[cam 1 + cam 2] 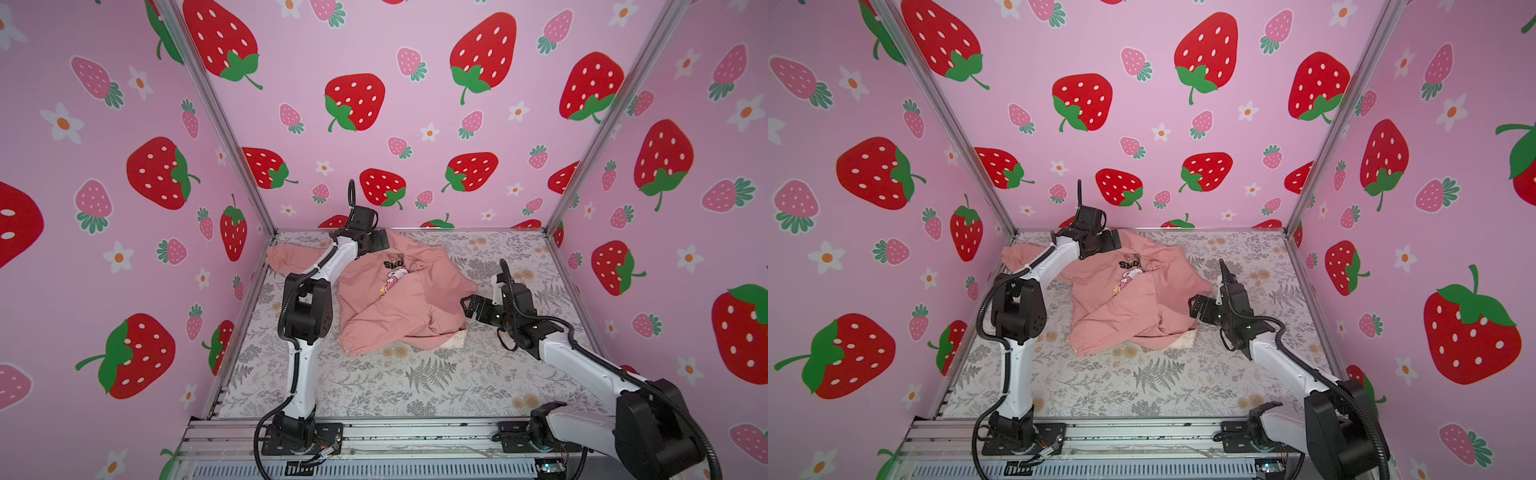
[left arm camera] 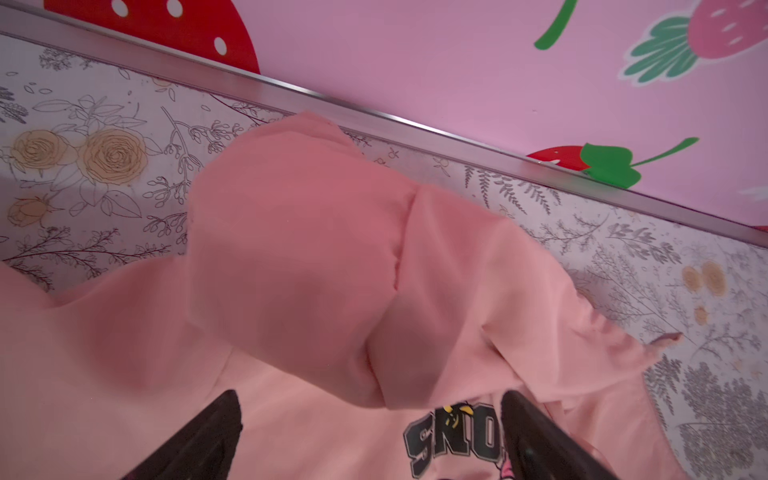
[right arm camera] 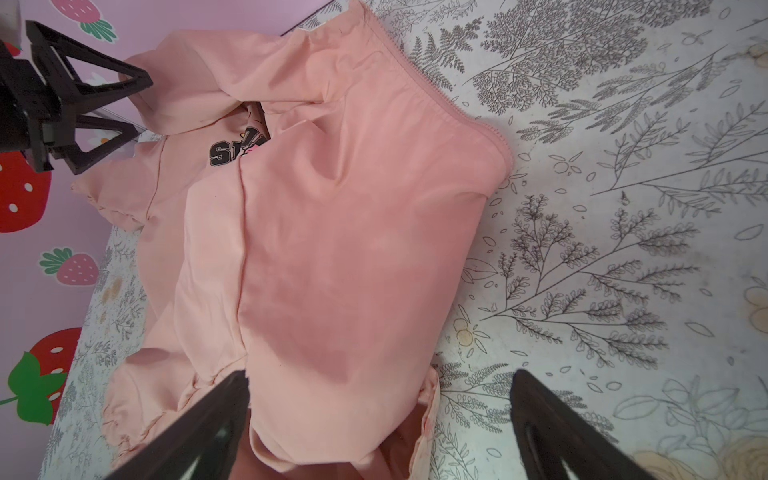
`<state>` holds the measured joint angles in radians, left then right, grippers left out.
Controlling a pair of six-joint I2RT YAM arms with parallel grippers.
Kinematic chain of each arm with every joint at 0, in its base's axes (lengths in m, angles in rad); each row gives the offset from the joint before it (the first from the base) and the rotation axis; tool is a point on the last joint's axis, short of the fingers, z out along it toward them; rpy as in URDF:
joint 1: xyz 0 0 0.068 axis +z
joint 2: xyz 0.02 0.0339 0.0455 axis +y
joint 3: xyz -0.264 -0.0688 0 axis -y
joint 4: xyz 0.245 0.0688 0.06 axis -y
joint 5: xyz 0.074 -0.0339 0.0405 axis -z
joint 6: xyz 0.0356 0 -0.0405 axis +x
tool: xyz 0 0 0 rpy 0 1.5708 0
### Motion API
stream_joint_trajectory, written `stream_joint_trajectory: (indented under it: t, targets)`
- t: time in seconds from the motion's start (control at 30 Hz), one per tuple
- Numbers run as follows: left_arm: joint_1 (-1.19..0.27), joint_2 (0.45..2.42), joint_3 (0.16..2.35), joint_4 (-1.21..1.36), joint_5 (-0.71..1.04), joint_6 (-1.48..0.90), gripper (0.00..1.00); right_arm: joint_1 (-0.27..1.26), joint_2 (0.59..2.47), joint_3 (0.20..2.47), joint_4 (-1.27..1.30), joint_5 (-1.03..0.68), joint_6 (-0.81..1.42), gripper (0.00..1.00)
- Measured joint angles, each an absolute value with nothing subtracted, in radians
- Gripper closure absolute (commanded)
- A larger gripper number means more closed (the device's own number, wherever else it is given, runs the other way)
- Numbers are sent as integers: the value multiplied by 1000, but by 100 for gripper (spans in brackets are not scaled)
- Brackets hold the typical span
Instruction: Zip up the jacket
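— Where's the jacket (image 1: pixel 399 299)?
— Crumpled on the floral counter (image 1: pixel 374 386), toward its far end.
— And the tools?
— Left tool (image 1: pixel 380 241) spread wide over the hood (image 2: pixel 299 249); right tool (image 1: pixel 471 306) spread wide just beside the jacket's right edge.

The worktop (image 1: pixel 415 386), covered in a pale print of grey ferns, sprigs and beige roses, carries a crumpled salmon-pink jacket (image 1: pixel 399 299) on its far middle part. One sleeve (image 1: pixel 286 257) reaches toward the far left corner; a gathered cuff (image 1: pixel 353 345) and a cream lining corner (image 1: pixel 453 338) lie nearest.
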<state>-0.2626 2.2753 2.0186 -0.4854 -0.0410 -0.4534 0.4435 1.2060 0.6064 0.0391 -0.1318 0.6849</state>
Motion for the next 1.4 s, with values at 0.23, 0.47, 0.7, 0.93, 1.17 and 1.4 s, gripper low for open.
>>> stream_joint_trajectory:
  t: [0.23,0.47,0.7,0.93,1.17,1.4]
  targets:
    - [-254,2474,2278,-562,-9,-435,54,457,1252,616,40,-140,688,6]
    - [-279,2454,2333,-640,11,-388,100,485,1266,624,60,-154,689,20]
    - [-363,2247,2347,-710,51,-312,100,514,1278,688,89,-139,652,12]
    - [-488,2059,2440,-776,180,-198,100,523,1257,688,227,-111,571,1]
    - [-533,1860,2442,-754,390,-187,100,524,1225,635,388,-122,486,1]
    - [-516,1737,2460,-648,567,-286,100,578,1214,596,575,-164,446,1]
